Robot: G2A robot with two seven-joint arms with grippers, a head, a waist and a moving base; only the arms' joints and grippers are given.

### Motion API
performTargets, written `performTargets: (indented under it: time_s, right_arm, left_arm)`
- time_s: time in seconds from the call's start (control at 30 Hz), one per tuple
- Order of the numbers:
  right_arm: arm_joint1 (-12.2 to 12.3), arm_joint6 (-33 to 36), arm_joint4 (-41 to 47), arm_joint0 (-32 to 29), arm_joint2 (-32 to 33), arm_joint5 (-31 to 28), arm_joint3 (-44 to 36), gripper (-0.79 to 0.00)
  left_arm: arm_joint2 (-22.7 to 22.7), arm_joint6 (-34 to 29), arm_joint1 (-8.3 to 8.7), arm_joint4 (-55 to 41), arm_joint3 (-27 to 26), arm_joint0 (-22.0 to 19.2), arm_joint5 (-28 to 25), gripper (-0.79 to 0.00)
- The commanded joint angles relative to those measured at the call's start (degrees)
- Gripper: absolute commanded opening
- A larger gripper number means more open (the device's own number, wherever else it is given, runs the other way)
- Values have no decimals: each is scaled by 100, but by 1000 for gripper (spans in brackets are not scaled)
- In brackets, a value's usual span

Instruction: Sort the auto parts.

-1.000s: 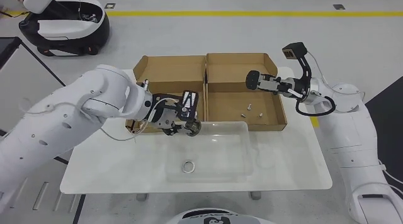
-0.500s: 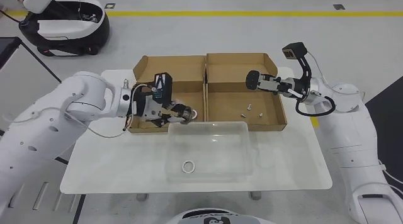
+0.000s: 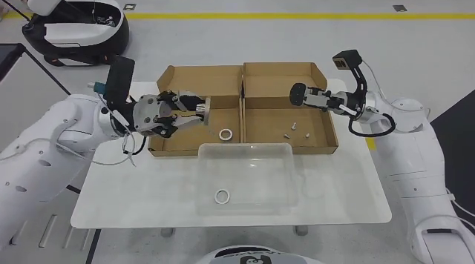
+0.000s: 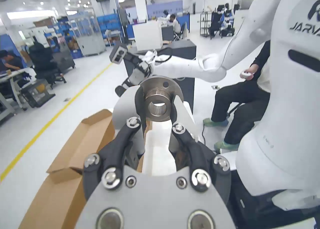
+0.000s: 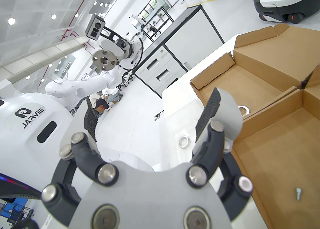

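One flange (image 4: 156,101) gripped in left jaws; right jaws wide.

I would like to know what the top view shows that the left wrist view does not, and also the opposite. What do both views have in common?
The top view adds a ring in the clear tray, a second ring in the left cardboard box, and small bolts in the right cardboard box. The left wrist view adds the open bore through the metal flange, seen end-on. Both show the left gripper shut on the metal flange, the left cardboard box, and the right gripper.
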Motion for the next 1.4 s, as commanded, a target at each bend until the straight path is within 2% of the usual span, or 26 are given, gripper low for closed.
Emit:
performTargets:
  time_s: [0.0, 0.3, 0.63, 0.77, 1.3, 1.37]
  right_arm:
    - [0, 0, 0, 0, 0, 0, 0, 0]
    - [0, 0, 0, 0, 0, 0, 0, 0]
    - [0, 0, 0, 0, 0, 0, 0, 0]
    - [0, 0, 0, 0, 0, 0, 0, 0]
    - [0, 0, 0, 0, 0, 0, 0, 0]
    - [0, 0, 0, 0, 0, 0, 0, 0]
  left_arm:
    - [-29, 683, 6, 118, -71, 29, 0, -785]
    - [159, 3418, 111, 1471, -233, -59, 0, -785]
    - [131, 3468, 90, 1200, -480, -251, 0, -785]
    - [18, 3468, 19, 775, -670, -250, 0, -785]
    - [-2, 3468, 0, 763, -670, -238, 0, -785]
    - [31, 3467, -36, 751, -510, -191, 0, -785]
